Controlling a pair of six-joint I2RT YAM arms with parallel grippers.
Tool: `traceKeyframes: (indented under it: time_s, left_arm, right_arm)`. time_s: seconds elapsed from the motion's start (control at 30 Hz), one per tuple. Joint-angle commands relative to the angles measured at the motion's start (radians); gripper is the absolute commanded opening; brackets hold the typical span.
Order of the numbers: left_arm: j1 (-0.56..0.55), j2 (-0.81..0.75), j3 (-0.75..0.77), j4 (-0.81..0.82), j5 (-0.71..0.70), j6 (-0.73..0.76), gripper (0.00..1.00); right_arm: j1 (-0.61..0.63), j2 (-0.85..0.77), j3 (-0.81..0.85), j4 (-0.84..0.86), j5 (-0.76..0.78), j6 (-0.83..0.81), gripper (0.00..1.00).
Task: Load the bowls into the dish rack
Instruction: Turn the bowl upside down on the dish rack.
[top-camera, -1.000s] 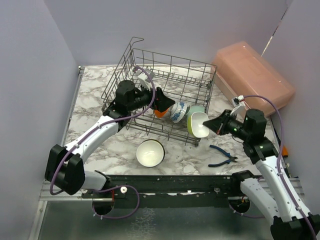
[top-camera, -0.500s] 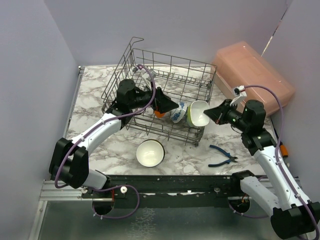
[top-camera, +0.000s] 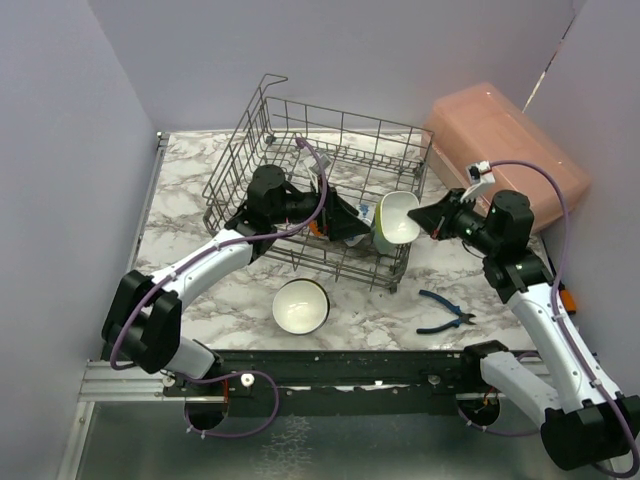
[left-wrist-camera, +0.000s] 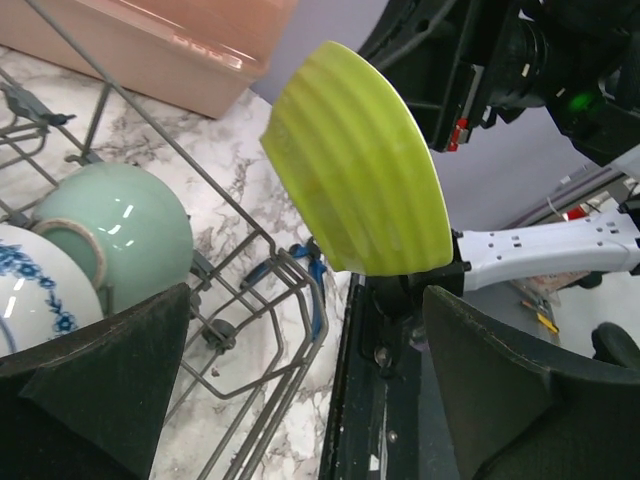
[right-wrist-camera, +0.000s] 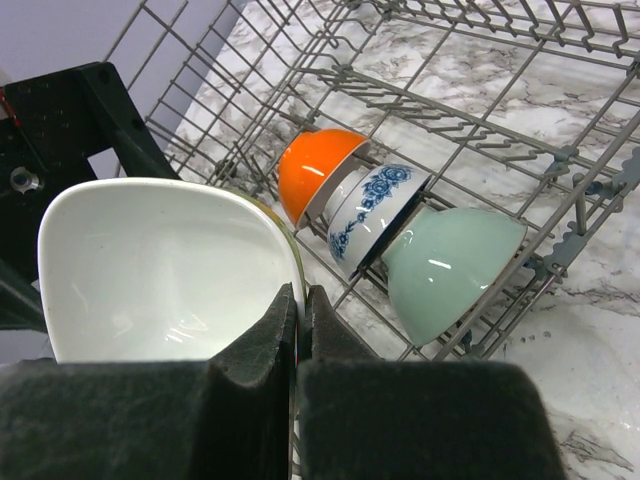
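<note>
My right gripper (right-wrist-camera: 298, 300) is shut on the rim of a lime green bowl (right-wrist-camera: 160, 265) with a white inside. It holds the bowl tilted over the near right corner of the dish rack (top-camera: 340, 150). In the rack an orange bowl (right-wrist-camera: 315, 165), a blue-patterned white bowl (right-wrist-camera: 375, 205) and a mint green bowl (right-wrist-camera: 450, 265) stand on edge in a row. My left gripper (left-wrist-camera: 310, 400) is open above the rack over those bowls, facing the lime bowl's ribbed outside (left-wrist-camera: 355, 175), with nothing between its fingers. Another bowl (top-camera: 301, 306), white inside, sits upright on the table in front of the rack.
A pink translucent box (top-camera: 510, 150) lies at the back right. Blue-handled pliers (top-camera: 445, 310) lie on the marble table near my right arm. Walls close in the left, back and right sides.
My right gripper has carried the lime green bowl up and toward the back, still over the rack's near right corner. My left gripper has moved to the right above the rack.
</note>
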Motion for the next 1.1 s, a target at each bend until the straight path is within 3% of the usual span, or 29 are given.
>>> traceKeyframes:
  time_s: [0.0, 0.27, 0.73, 1.07]
  left_arm:
    - [-0.022, 0.024, -0.001, 0.032, 0.054, -0.019, 0.99]
    - [-0.041, 0.055, 0.017, 0.034, 0.075, -0.075, 0.99]
    - [-0.038, 0.081, 0.009, 0.031, 0.02, -0.121, 0.99]
    - [-0.029, 0.074, 0.021, -0.033, -0.012, -0.07, 0.86]
  right_arm:
    - [-0.003, 0.012, 0.021, 0.05, 0.0, 0.01, 0.0]
    - [0.01, 0.052, 0.001, 0.075, 0.039, 0.043, 0.0]
    - [0.192, 0.088, 0.065, 0.003, 0.346, -0.074, 0.0]
    - [0.223, 0.096, 0.062, 0.013, 0.348, -0.072, 0.0]
